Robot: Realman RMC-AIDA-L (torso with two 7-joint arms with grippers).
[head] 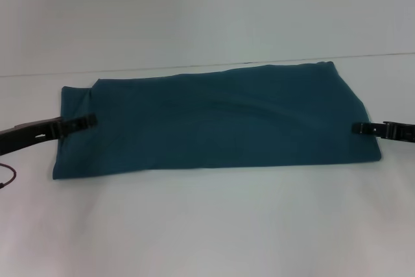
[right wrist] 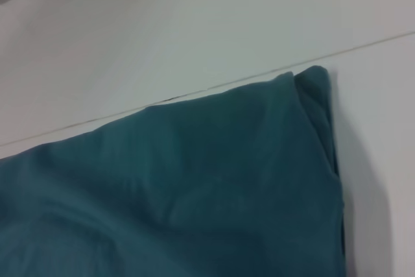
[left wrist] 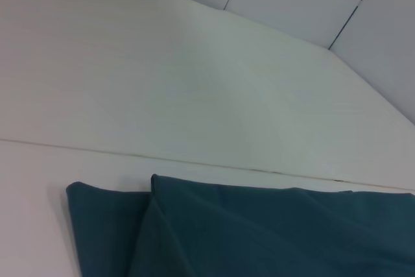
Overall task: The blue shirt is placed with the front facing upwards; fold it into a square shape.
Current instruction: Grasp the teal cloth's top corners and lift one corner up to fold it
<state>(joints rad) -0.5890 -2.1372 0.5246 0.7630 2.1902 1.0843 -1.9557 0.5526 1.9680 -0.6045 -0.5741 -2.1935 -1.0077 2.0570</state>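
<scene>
White table (head: 207,225), folded blue shirt (head: 214,121), pale wall (head: 207,11) behind, jaws' state unclear.

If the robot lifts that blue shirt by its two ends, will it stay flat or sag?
The blue shirt would probably sag in the middle: its soft wrinkles suggest floppy cloth. Its stacked layers might slide apart. It looks light.

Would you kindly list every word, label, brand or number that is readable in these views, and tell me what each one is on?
None can be read.
The dark teal-blue shirt, folded into a long band on the white table, shows only plain fabric; no lettering or tag is in view.
The left gripper and right gripper, at the shirt's two ends, carry no legible marking.
</scene>
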